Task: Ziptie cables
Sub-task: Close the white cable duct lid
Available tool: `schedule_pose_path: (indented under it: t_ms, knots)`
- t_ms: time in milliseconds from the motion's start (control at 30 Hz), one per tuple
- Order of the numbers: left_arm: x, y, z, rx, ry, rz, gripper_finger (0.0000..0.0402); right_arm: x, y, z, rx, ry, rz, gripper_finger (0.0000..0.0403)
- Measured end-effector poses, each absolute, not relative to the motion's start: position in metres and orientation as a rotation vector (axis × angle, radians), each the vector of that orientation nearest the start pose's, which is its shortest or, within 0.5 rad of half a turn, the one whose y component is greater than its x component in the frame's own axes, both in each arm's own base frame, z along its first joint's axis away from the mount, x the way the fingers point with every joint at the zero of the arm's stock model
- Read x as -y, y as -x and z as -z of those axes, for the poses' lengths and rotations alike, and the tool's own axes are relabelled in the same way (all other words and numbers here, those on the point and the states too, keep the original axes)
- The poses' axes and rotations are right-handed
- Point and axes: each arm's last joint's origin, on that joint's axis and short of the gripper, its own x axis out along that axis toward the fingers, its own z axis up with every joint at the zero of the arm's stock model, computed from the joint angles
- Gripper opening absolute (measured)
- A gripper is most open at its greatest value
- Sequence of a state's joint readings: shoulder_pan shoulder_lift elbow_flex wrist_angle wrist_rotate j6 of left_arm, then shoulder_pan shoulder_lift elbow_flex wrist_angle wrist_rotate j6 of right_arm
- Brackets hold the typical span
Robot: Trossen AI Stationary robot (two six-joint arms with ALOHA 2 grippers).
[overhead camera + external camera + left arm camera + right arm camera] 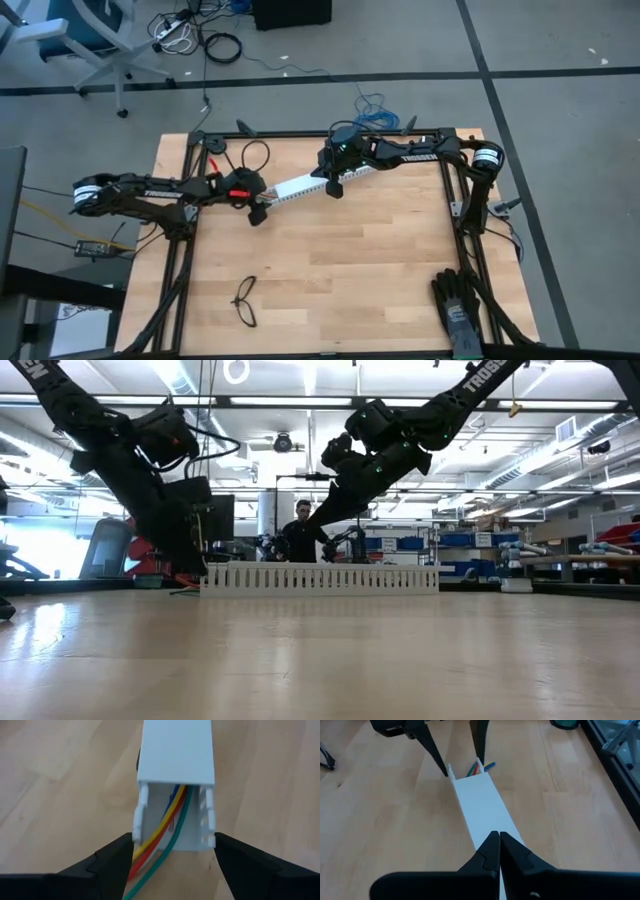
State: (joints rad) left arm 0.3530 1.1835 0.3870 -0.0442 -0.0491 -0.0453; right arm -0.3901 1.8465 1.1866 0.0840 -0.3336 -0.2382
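Note:
A white slotted cable duct (305, 183) with its lid on lies on the wooden table toward the far side. The cables (165, 837), yellow, red, green and blue, run out of its open left end, also seen in the right wrist view as cables (481, 768). My left gripper (173, 840) is open, one finger on each side of that end, and the cables pass between them. My right gripper (499, 836) is shut, its tips over the lid near the duct's middle. The ziptie is out of view. My left gripper has its fingertips (129, 842) close against the two side walls of the duct's open end (142, 815), coming slanting down from the table's left. Whether they touch the walls I cannot tell. My right gripper's shut tips stand over the lid (485, 815); whether they touch it I cannot tell.
Black-framed glasses (245, 300) lie near the front edge, left of the middle. A black glove (458, 308) lies at the front right corner. A black frame rail (300, 135) borders the table. A person (302, 528) stands in the room behind the duct (320, 578).

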Motion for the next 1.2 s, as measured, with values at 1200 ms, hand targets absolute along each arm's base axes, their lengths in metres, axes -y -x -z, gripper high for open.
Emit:
schedule_pose_path:
  t_ms: [1200]
  knots:
    - [-0.064,-0.17,-0.117,-0.635,0.16,-0.389,0.0195,0.143,-0.41,-0.139,-0.524,-0.104,-0.104,0.0]
